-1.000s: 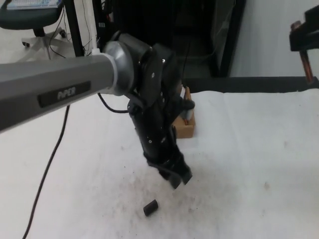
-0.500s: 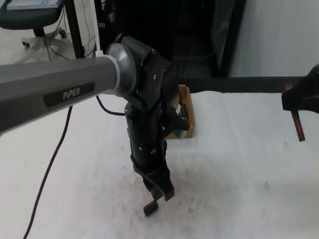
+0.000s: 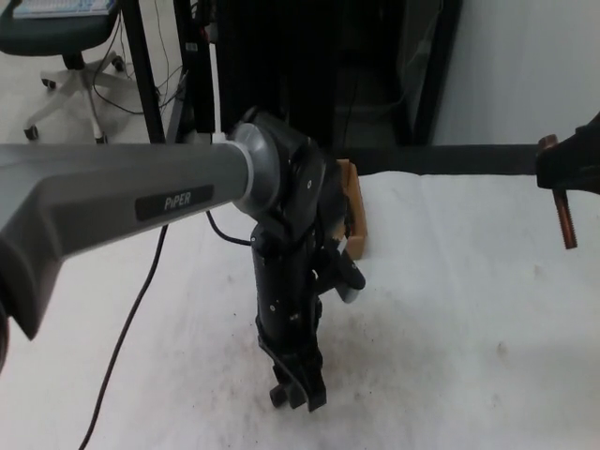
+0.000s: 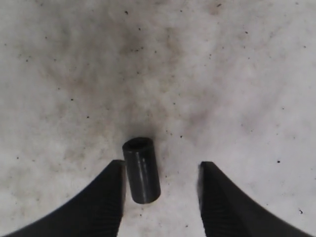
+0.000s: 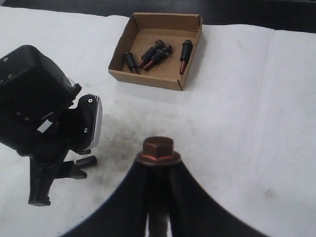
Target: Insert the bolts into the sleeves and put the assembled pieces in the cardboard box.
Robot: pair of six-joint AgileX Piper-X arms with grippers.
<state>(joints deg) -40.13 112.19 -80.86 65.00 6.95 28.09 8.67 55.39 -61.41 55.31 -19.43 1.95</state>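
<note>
— Lying flat on the cloth: sleeve, seven o'clock from cardboard box, inside the spread-open left gripper, just beside one finger.
— Centre first, then pinch across the barrel. At three o'clock, right gripper clamped on bolt.

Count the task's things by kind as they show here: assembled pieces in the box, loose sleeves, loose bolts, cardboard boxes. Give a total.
Assembled pieces: 4
Loose sleeves: 1
Loose bolts: 1
Cardboard boxes: 1
Total: 7
</note>
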